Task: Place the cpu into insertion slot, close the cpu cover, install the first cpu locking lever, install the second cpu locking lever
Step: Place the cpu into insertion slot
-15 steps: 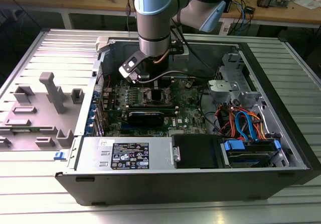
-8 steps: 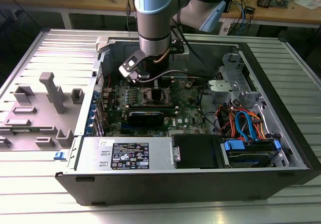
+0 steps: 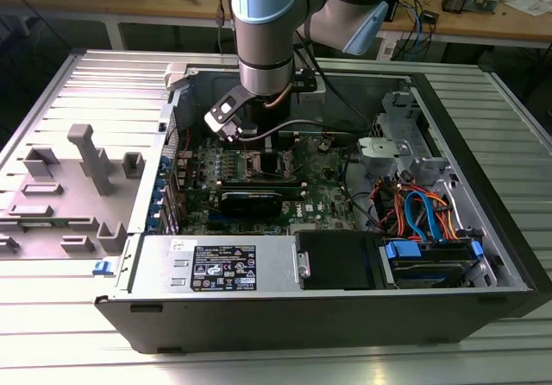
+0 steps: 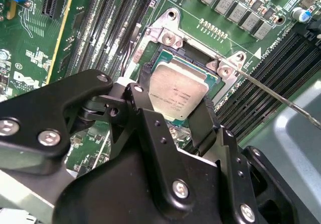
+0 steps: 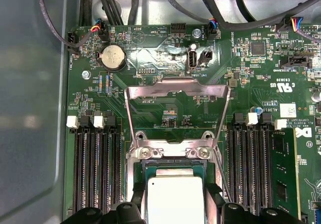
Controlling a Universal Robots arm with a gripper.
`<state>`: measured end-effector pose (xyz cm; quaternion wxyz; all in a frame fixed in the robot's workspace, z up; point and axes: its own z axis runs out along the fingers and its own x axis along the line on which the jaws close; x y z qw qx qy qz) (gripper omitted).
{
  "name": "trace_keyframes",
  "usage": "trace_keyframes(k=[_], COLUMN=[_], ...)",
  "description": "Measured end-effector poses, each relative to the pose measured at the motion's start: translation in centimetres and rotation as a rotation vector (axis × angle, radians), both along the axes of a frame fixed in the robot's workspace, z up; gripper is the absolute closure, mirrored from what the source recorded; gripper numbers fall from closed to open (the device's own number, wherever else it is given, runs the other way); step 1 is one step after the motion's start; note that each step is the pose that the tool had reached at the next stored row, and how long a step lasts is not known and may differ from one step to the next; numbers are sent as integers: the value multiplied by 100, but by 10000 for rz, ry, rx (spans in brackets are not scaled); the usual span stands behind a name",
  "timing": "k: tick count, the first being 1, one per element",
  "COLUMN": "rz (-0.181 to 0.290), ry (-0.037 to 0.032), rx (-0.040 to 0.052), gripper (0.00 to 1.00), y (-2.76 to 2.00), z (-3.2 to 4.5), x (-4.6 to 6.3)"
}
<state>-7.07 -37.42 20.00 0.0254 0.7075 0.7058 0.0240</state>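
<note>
At the insertion slot (image 4: 190,57) we see the end effector (image 4: 175,101) clamped on the cpu (image 5: 174,199). Nr it, the cpu cover (image 5: 175,88) is flipped open.

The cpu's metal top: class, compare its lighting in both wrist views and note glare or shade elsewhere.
In the first wrist view the cpu glares near-white, and a shiny patch marks the green board beyond the cpu cover; in the second wrist view it is evenly pale grey, with the black gripper shut on it dark; in the exterior view the board lies dim under the arm.
</note>
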Motion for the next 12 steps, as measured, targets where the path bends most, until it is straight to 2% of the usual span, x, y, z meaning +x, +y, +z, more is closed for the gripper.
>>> trace_keyframes(k=[12], rz=[-44], ry=[0], rx=[0], gripper=[45], y=[0], z=[0], x=[0])
